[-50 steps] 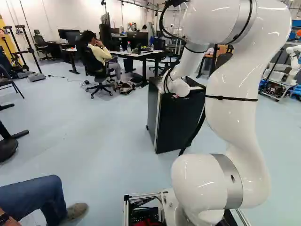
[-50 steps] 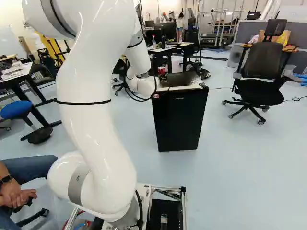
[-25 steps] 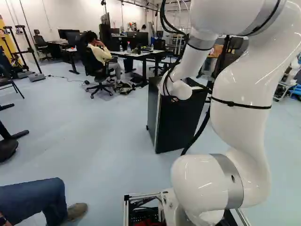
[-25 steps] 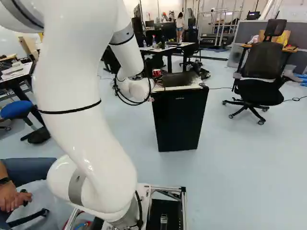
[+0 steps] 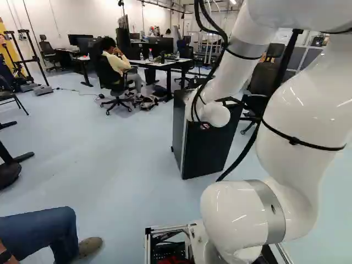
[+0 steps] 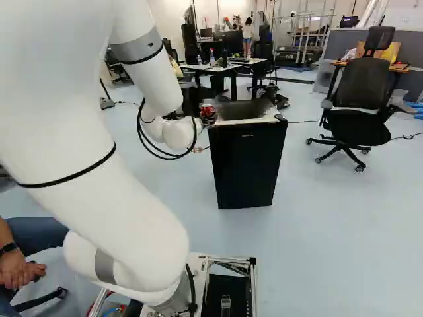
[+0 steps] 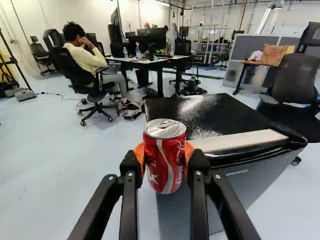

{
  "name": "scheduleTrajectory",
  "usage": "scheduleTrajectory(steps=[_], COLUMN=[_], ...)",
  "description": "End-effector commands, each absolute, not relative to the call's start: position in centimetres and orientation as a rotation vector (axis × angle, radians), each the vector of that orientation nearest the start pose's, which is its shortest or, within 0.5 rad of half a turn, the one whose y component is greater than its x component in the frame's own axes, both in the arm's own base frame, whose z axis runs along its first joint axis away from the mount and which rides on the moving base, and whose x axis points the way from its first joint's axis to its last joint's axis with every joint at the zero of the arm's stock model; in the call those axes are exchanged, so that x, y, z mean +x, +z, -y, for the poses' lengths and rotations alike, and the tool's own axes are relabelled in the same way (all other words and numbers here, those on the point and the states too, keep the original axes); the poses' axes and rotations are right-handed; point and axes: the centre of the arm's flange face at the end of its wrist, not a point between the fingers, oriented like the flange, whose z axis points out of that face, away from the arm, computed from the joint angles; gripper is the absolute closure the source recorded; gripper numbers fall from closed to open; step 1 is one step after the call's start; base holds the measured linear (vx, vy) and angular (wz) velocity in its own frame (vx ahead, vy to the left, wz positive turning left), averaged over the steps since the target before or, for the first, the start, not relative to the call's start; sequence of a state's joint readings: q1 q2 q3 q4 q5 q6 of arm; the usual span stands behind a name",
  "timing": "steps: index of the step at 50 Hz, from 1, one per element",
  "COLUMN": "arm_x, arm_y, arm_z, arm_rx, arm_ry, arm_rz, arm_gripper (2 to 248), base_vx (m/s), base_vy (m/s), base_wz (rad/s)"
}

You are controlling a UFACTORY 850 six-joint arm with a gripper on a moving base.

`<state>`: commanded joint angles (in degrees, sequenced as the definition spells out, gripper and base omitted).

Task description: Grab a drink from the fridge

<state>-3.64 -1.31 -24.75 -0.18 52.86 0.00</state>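
Okay, so the soda can point(image 7: 163, 165) is sitting upright between the orange pads point(image 7: 140, 156) of the gripper point(image 6: 207, 120), and both are pressing on it from opposite sides. The fingers are standing partway open, a can's width apart, so that's a proper hold. The pads are covering bits of the can's sides, but its top and most of its front are showing in the wrist view.

In the right base view it's showing as just a little red patch near the fridge point(image 6: 246, 165), and in the left base view the arm point(image 5: 297, 124) is hiding it completely. It's hanging by the fridge's near top corner; I can't tell if it's touching. The can and fingers are blocking part of the fridge in the wrist view, and its lower end is getting cut off.

The arm's upper bend is running out of both base views. Farther off, a desk point(image 7: 145, 63) is standing beyond the fridge, with bottles on it I can't make out well, and an empty office chair point(image 6: 360, 86) is standing off to the fridge's right in the right base view.
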Motion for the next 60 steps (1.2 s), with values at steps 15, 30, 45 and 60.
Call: scheduleTrajectory(steps=[15,30,45,60], arm_x=[35.7,32.1,29.4,27.7], arm_y=[39.3,38.3,37.5,36.8], arm_z=[1.5,0.8,0.3,0.1], arm_rx=[-2.521,-2.536,-2.548,-2.555], arm_ry=[-1.916,-1.878,-1.849,-1.832], arm_rz=[-0.049,-0.029,-0.014,-0.004], arm_gripper=[153,153,153,153], base_vx=[0.000,0.000,0.000,0.000], base_vy=[0.000,0.000,0.000,0.000], base_wz=[0.000,0.000,0.000,0.000])
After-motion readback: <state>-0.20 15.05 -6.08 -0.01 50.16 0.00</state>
